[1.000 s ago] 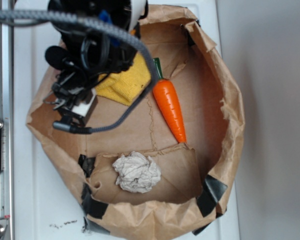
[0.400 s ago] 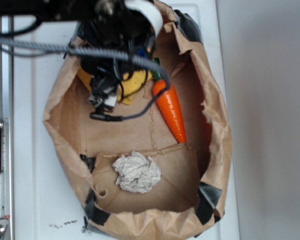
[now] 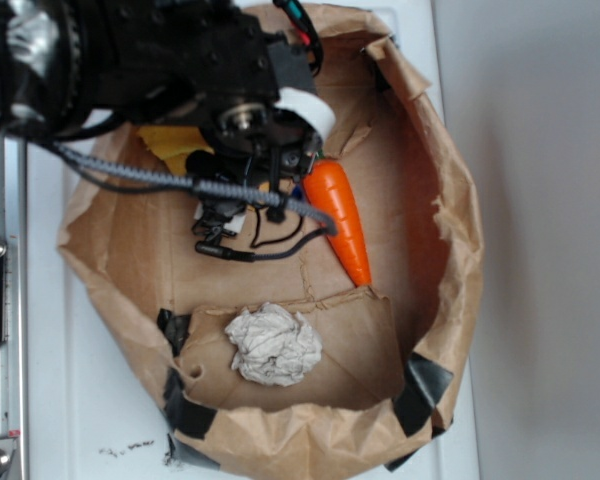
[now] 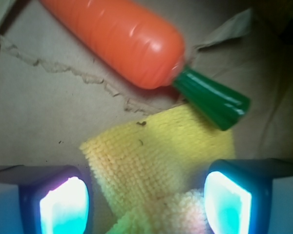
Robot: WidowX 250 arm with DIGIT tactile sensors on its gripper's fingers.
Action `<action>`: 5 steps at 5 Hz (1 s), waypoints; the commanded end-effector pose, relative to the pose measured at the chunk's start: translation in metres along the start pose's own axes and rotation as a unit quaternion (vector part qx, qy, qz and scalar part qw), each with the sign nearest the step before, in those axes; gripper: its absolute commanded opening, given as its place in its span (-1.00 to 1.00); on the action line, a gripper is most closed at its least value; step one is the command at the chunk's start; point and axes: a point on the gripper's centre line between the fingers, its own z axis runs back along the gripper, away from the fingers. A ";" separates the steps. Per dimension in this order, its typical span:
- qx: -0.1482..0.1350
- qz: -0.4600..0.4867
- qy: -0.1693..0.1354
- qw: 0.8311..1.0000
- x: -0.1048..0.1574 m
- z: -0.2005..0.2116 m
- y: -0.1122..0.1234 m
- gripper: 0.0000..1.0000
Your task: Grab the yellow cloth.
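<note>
No text, label, brand, number or sign can be read on anything in either view.

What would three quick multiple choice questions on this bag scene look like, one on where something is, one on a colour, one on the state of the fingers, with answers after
1. Where does the yellow cloth lie in the wrist view?
A. between the two fingers
B. on top of the paper ball
C. outside the bag

2. What colour is the toy carrot's stem?
A. white
B. green
C. blue

3. How do the fingers stand?
A. shut on the carrot
B. shut on the paper ball
C. apart, with cloth between them

Answers:
1 A, the cloth fills the gap between the fingers.
2 B, a dark green stem sticks out of the orange body.
3 C, the gripper is open over the cloth, while the paper ball lies far off in the paper bag.
</note>
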 end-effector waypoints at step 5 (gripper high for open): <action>-0.048 0.037 -0.061 0.996 0.009 0.105 0.000 -1.00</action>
